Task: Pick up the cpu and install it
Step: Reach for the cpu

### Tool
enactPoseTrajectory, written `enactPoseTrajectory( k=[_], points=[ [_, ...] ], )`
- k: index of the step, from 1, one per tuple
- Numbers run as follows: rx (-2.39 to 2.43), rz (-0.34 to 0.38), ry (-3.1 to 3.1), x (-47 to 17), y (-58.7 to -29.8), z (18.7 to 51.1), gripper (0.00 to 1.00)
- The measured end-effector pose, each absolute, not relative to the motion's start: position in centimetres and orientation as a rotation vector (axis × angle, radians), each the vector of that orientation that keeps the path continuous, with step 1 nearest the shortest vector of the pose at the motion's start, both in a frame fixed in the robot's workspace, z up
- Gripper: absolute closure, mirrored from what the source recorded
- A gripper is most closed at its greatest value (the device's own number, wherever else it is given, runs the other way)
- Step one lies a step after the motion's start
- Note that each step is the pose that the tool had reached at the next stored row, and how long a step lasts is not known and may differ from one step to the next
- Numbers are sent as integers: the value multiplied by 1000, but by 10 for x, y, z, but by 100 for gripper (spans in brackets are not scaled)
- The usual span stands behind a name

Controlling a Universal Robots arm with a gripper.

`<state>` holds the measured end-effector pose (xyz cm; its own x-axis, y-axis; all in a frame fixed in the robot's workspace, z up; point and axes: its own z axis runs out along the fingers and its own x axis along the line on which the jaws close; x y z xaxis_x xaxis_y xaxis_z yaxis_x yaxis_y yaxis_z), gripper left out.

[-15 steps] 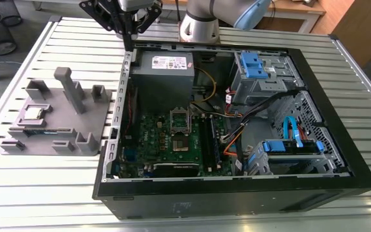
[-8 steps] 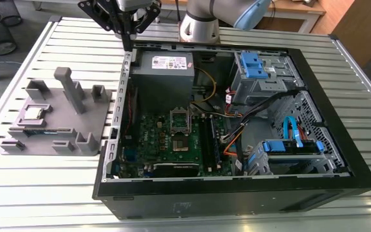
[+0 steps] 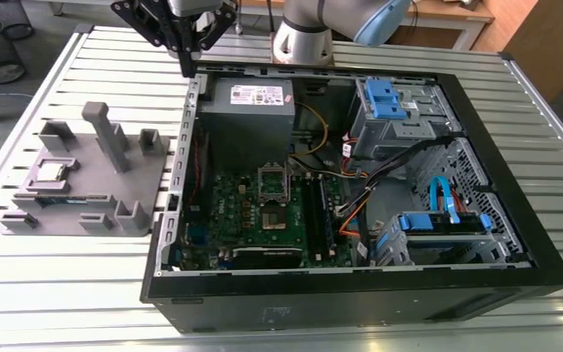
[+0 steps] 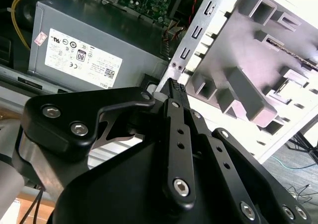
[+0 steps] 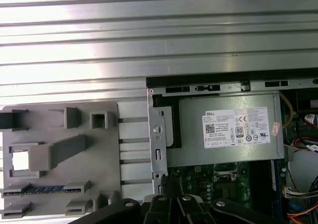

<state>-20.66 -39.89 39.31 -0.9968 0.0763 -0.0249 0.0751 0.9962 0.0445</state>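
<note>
The top edge of the exterior view cuts off my arm. The cpu on the tray is too small for me to see well. I cannot tell what is in the socket. In the second wrist view the gripper hides part of the case. In the first wrist view glare whites out the cpu.

The block tray lies on the worktop just beside the computer case, on the exterior view's left of it, with the cpu in the tray's half away from the case. The hand hangs above the case's far corner on the tray side.
</note>
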Motion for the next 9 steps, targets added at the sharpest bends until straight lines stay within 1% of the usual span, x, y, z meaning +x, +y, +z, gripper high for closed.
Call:
enactPoseTrajectory(
  k=[9],
  points=[
    [118, 68, 3112, -219, -399, 393, 89]
  ],
)
